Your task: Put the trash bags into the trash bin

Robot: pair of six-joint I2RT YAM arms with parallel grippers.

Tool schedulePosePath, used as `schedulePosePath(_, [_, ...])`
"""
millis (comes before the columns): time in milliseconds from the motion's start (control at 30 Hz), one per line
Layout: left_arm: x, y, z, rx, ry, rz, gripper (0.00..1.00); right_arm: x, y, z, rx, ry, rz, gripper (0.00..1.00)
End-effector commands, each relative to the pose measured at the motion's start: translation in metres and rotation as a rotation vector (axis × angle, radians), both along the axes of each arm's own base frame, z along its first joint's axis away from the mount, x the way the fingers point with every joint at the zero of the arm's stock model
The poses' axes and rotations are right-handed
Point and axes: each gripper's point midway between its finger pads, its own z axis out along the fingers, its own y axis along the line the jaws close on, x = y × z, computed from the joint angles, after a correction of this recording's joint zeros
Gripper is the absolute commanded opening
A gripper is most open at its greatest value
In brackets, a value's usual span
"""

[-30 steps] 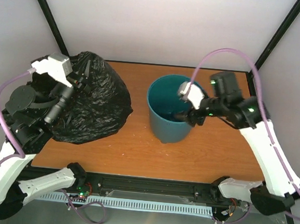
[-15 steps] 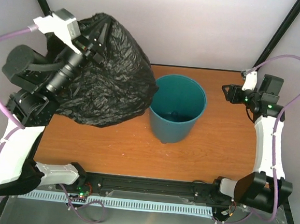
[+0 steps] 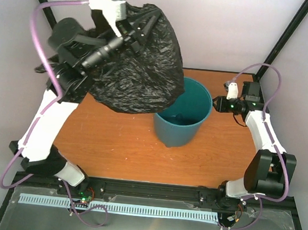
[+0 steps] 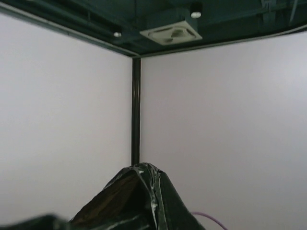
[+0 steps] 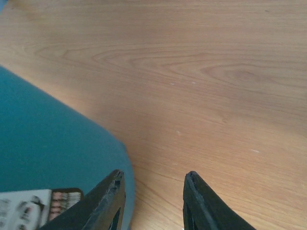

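While the bag (image 3: 139,66) hangs in the air: you have the lift done, but the drop is not yet made.
Bag: it is one bulging black bundle, and it seems to be off the table (image 3: 130,150). Its lower right edge overlaps the left rim of the bin (image 3: 187,129), and most of it is left of the opening.
To do: you must bring it fully over the bin, lower it and release.
Left gripper (image 3: 133,31): it is at the gathered top of the bag. The film hides the jaws, but the bag hangs from them, so I judge them closed on it.
Right gripper (image 5: 153,191): the jaws are apart and hold nothing, low beside the right wall of the bin. Whether a finger touches the wall, I cannot tell.
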Motion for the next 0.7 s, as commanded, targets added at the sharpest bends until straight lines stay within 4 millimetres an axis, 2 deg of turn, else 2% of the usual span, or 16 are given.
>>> schedulePosePath(0, [-0.006,-0.008,0.009,-0.013,-0.005,-0.059,0.01,0.001,0.033,0.011,-0.016,-0.058,0.088,0.36])
schedulePosePath(200, [0.004,-0.024,-0.002,0.010,0.028,-0.080,0.01,-0.003,0.054,-0.002,-0.022,-0.031,0.153,0.36])
schedulePosePath(433, [0.020,-0.057,-0.026,0.059,0.070,-0.119,0.01,-0.008,0.076,-0.004,-0.032,-0.026,0.212,0.37])
schedulePosePath(600, [0.018,-0.089,-0.032,0.088,0.047,-0.191,0.01,-0.011,0.087,-0.006,-0.037,-0.024,0.248,0.38])
schedulePosePath(667, [0.011,-0.099,-0.027,0.081,0.018,-0.232,0.01,-0.010,0.087,-0.009,-0.039,-0.019,0.249,0.38])
